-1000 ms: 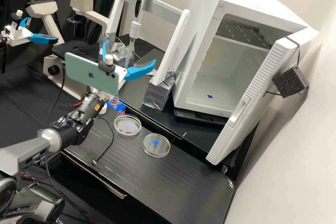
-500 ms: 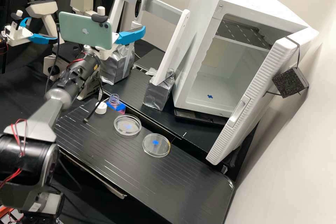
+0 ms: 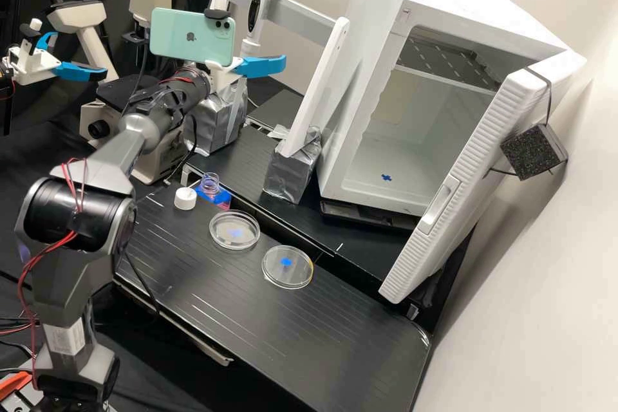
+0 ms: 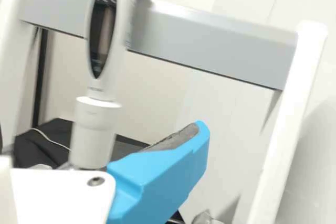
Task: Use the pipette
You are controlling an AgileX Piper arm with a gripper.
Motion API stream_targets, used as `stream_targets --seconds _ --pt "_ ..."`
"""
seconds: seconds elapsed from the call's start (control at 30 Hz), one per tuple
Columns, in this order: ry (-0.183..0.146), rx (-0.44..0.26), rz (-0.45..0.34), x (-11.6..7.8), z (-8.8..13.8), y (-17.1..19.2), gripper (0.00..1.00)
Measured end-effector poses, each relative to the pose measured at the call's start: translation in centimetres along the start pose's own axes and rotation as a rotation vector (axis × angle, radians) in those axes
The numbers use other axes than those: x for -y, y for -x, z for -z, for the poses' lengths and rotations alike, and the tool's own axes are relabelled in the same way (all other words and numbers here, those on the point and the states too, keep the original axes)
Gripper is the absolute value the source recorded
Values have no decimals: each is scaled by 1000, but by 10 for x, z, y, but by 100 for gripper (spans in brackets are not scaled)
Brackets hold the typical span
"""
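Petri dishes [image 3: 234,230]: two
Pipette [image 3: 255,19]: one
Bottle [image 3: 209,187]: one
Cap [image 3: 185,199]: one
Wrapped blocks [image 3: 290,174]: two
Cabinet [image 3: 367,45]: one
Phone [image 3: 192,37]: one
Microscope [image 3: 100,55]: probably one

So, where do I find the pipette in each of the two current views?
High view: the pipette is in the upper part, left of centre.
Wrist view: the pipette is seen close, at the grey crossbar.
Shared landmark: this crossbar, on which it hangs.
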Motion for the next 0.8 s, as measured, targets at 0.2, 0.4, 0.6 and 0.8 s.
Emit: stream_targets --seconds 0.2,0.4,0.6,0.8 --pt "-13 26 10 -2 2 -12 100" --pt "-29 11 1 -10 6 -13 0" --pt "-32 17 4 -11 7 -13 0" --pt "-34 26 11 -10 6 -13 0"
